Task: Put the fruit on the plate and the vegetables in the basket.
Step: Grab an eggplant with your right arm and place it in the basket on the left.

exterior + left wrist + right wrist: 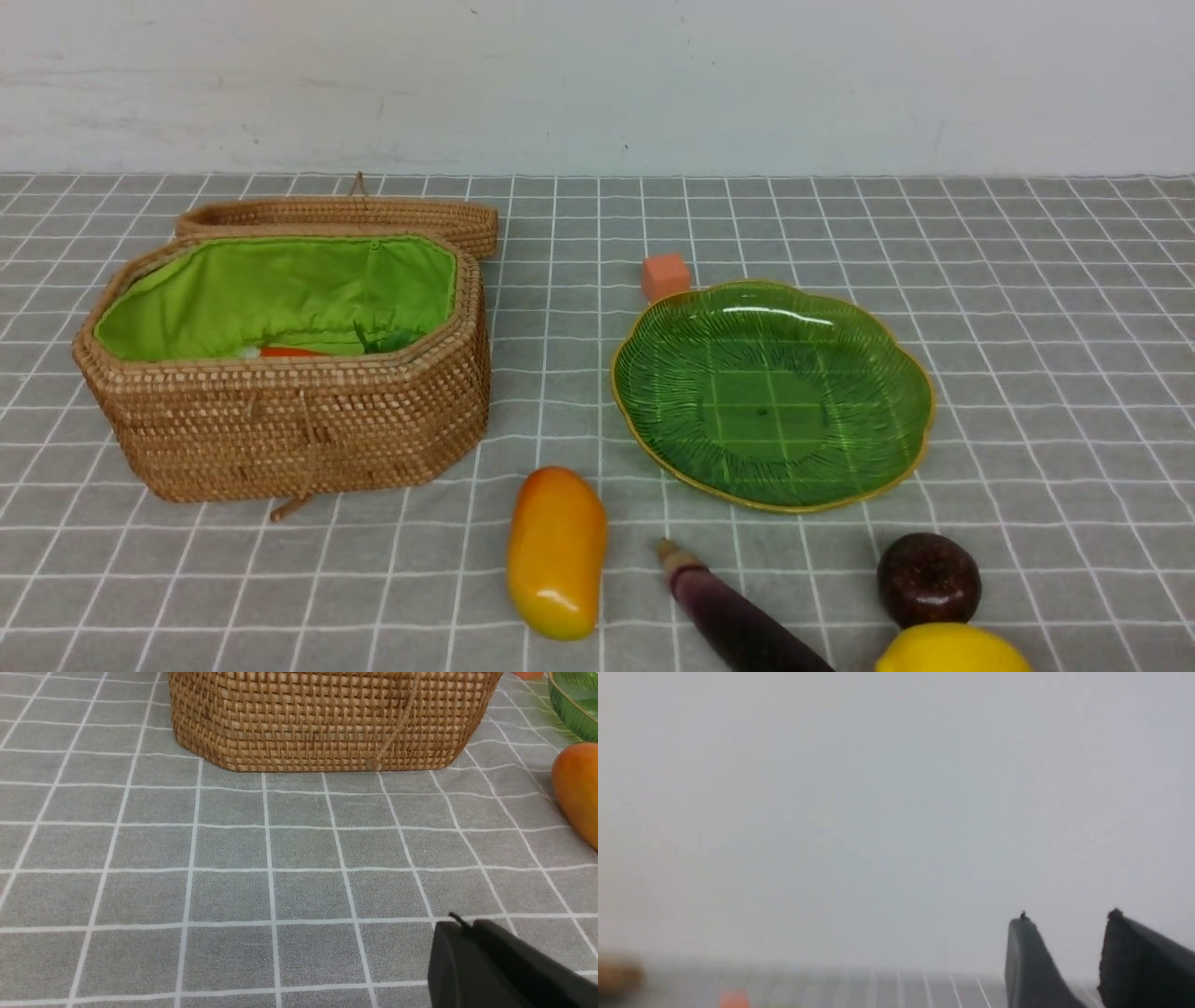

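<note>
The woven basket with green lining stands open at the left; a red-orange piece and green leaves show inside. The green plate lies empty at the right. The mango, purple eggplant, maroon fruit and lemon lie on the cloth in front. Neither gripper shows in the front view. My left gripper is shut and empty, low over the cloth before the basket, with the mango beside. My right gripper is open and empty, facing the wall.
The basket's lid leans behind the basket. A small orange cube sits just behind the plate. A grey checked cloth covers the table; a white wall stands behind.
</note>
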You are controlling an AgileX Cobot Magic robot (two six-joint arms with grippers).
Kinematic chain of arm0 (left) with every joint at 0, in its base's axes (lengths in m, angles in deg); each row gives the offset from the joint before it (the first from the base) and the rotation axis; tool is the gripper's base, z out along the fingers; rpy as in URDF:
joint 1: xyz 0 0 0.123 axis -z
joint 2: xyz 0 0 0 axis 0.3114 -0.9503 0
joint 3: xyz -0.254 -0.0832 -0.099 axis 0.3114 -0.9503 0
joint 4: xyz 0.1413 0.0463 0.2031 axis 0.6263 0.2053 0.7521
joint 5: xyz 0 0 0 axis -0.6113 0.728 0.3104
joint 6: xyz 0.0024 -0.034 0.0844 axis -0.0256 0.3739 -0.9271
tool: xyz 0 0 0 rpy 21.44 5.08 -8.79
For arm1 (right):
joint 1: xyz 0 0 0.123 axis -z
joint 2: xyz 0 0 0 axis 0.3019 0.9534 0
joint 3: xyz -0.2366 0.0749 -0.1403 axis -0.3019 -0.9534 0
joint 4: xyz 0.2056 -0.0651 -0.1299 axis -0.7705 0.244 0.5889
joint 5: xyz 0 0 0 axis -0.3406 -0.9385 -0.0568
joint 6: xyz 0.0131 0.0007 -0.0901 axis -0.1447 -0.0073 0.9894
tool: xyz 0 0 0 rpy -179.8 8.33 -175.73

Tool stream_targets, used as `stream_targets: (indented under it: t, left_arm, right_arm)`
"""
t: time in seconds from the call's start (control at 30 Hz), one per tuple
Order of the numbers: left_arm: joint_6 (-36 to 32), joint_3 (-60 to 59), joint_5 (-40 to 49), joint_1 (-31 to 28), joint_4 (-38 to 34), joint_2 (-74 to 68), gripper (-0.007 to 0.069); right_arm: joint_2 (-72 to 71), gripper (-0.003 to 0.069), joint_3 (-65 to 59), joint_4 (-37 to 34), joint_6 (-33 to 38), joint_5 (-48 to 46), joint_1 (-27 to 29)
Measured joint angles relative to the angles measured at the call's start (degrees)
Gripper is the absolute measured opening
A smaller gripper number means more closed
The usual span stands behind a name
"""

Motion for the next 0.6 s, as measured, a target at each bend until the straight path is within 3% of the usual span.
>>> stream_targets:
  t: [0.13,0.2,0.33,0.5,0.6]
  left_arm:
    - [0.00,0.00,0.00,0.00,0.00,0.00,0.0027]
    - [0.00,0.00,0.00,0.00,0.00,0.00,0.0029]
    - [0.00,0.00,0.00,0.00,0.00,0.00,0.0034]
    - [0.00,0.00,0.00,0.00,0.00,0.00,0.0039]
    - [0.00,0.00,0.00,0.00,0.00,0.00,0.0039]
  right_arm:
    - [0.00,0.0240,0.72,0.25,-10.40,7.16,0.00]
    - [0.00,0.0240,2.60,0.48,-14.84,6.06,0.00]
    - [3.47,0.0240,19.83,0.76,-25.53,-12.25,0.00]
    - [14.27,0.0240,35.69,1.13,-26.52,-27.88,0.00]
    - [24.10,0.0240,43.30,2.68,-23.19,-39.50,0.00]
